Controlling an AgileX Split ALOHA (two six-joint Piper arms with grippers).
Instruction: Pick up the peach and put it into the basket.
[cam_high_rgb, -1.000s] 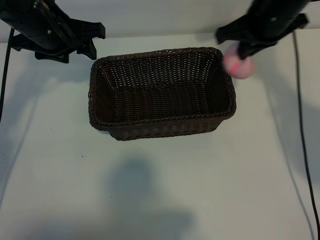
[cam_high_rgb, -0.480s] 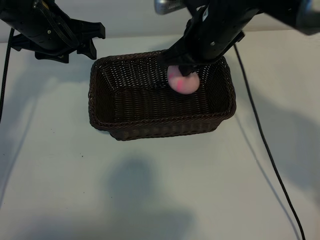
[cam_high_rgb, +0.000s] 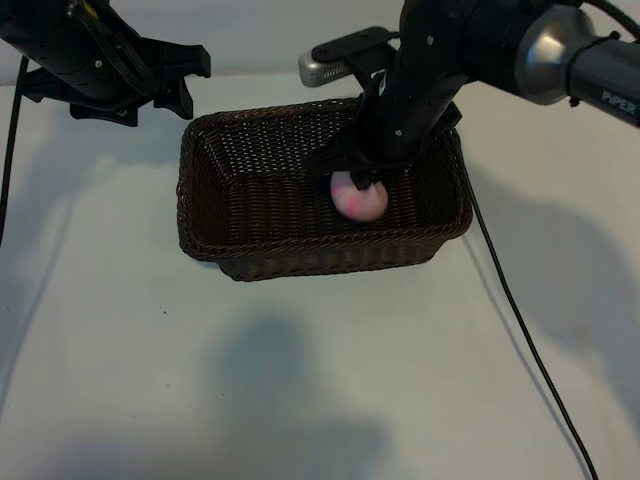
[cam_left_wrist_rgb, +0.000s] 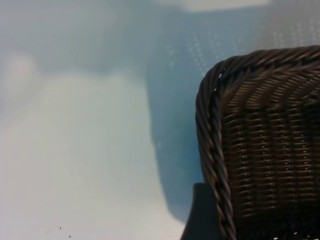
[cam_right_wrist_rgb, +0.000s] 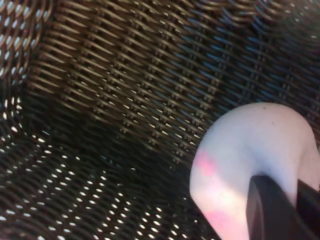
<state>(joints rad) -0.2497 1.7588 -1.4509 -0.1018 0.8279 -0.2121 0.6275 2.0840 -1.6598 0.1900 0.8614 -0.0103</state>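
Right pincer (cam_high_rgb: 362, 183): clamped on the peach (cam_high_rgb: 359, 196), fingers narrow, reaching steeply down into the basket (cam_high_rgb: 200, 190) from the far side. Peach suspended inside the basket, in the half toward the right arm, below rim level as seen from the exterior view. Contact between peach and basket floor: cannot tell.

Peach (cam_right_wrist_rgb: 250, 155) in the right wrist view: pale pink skin with redder blush patches, partly covered by one dark fingertip (cam_right_wrist_rgb: 270, 210) pressed against its surface. Woven wicker of the basket (cam_right_wrist_rgb: 115, 85) filling the background around it, inner wall and floor both visible.

Basket: rectangular, dark-brown wicker, rounded corners, braided rim, resting flat on the white tabletop (cam_high_rgb: 300, 380), long side facing the exterior camera.

Left pincer (cam_high_rgb: 185, 85): parked above the tabletop just beyond the basket's far corner on the left arm's side, jaws standing wide, holding nothing. Not touching the basket in the exterior view.

Left wrist view: one rounded corner of the basket (cam_left_wrist_rgb: 260, 140) with braided rim, pale tabletop (cam_left_wrist_rgb: 75, 165) beside it, a dark shape at the frame's edge next to the basket wall, not identifiable.

Black cable (cam_high_rgb: 520, 320) trailing across the tabletop from the right arm toward the near edge. Second cable (cam_high_rgb: 12, 140) hanging beside the left arm.
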